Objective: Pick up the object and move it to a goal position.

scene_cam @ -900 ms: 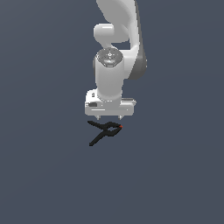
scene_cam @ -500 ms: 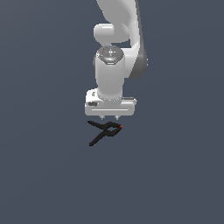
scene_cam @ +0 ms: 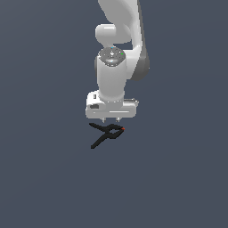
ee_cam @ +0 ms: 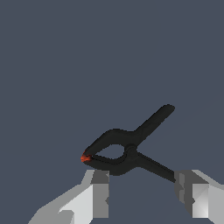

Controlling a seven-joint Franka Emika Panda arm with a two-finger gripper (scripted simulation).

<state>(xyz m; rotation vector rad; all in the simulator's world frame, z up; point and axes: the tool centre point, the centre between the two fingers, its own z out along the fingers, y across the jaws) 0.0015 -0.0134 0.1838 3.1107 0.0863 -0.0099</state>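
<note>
Directly beneath the white gripper (scene_cam: 111,120) lies the small black spring clamp (scene_cam: 107,133), flat on the dark grey floor (scene_cam: 44,178). Its long axis runs on a diagonal in the exterior view: the two thin handles splay out toward that view's left, one reaching low and left, the other shorter and higher, while the looped jaw with its tiny red-orange tip (scene_cam: 123,129) points toward the view's right.

From the wrist camera the clamp (ee_cam: 127,148) sits mostly ahead of the two fingertips (ee_cam: 99,192), and they stand well apart, spread wide with nothing gripped. One finger is just beside the red tip (ee_cam: 84,158), the other just beside the end of a handle. Whether either pad touches the clamp, I cannot tell.

Against the frame from half a second ago, the hand is at about the same height: the fingertips still sit just above the clamp's top edge in the exterior view, with much the same small gap as before. The clamp itself has not moved, same spot, same heading, red tip to the same side. The arm (scene_cam: 118,53) rises straight up out of the frame.
</note>
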